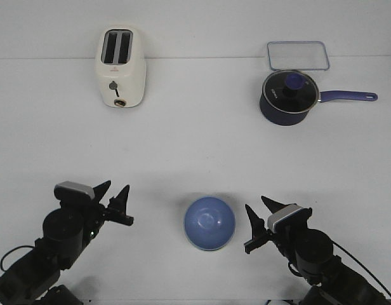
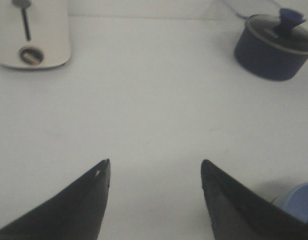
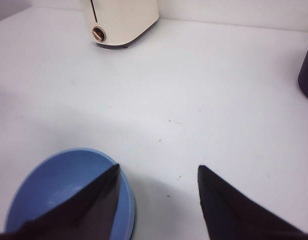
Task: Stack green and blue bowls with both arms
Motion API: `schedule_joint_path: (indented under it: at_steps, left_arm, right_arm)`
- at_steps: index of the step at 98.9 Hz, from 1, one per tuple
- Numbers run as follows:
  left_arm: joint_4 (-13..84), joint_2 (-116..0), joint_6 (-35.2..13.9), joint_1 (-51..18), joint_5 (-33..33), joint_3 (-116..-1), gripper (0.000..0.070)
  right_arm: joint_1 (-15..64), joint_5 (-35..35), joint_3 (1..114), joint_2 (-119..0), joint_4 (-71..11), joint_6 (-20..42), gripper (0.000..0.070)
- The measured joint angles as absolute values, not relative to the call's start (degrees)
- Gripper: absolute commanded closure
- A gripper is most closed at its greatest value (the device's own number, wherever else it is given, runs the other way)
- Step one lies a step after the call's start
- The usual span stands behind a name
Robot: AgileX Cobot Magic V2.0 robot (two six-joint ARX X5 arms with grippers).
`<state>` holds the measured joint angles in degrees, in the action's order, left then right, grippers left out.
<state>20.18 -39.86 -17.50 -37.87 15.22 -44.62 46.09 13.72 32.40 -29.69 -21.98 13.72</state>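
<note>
A white desk (image 1: 195, 146) seen from above and in front, with two black robot arms held up over its near edge. Between them sits the blue bowl (image 1: 209, 222), upright and open side up, close to the near edge and roughly centred. A thin pale rim shows along its lower edge, which may be the green bowl nested beneath it, but the pictures do not make that certain; no separate green bowl is visible anywhere. If so, the stack looks already made, and the arms sit back from it on either side. The left gripper (image 1: 115, 202) hovers to the left of the bowl, apart from it, its pointed fingers spread wide and holding nothing. The right gripper (image 1: 261, 216) sits just right of the bowl, fingers likewise spread and empty; in its wrist view one finger overlaps the bowl's rim, though contact cannot be judged. Both arms are raised, wrists angled toward the far side. At the far side stand a cream toaster (image 1: 120, 67), a dark navy saucepan (image 1: 288, 96) with glass lid, and a clear container lid (image 1: 298, 55).
</note>
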Motion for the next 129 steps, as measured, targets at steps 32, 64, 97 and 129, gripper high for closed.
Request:
schedule_joint_path:
  at_steps: [32,64,97,129]
  left_arm:
    - [19.4,-32.9,-19.0,-37.8,15.3,-33.3,0.0688]
    - [18.4,-30.8,-19.0,-37.8,15.3,-33.4,0.0685]
    - [18.5,-27.6,-18.7,-37.8,15.3,-33.4,0.0685]
    - [5.8,-11.9,-3.1,-18.4,13.5,-19.4,0.0685]
  right_arm:
    - [46.1,13.7,32.4,-29.7,-22.0,13.5,0.0689]
    - [46.1,13.6,32.4,-29.7,-20.5,13.5,0.0689]
    - [46.1,13.6,32.4,-29.7,-19.8,13.5,0.0689]
    - [46.1,13.6,32.4,-29.7,-19.8,13.5,0.0689]
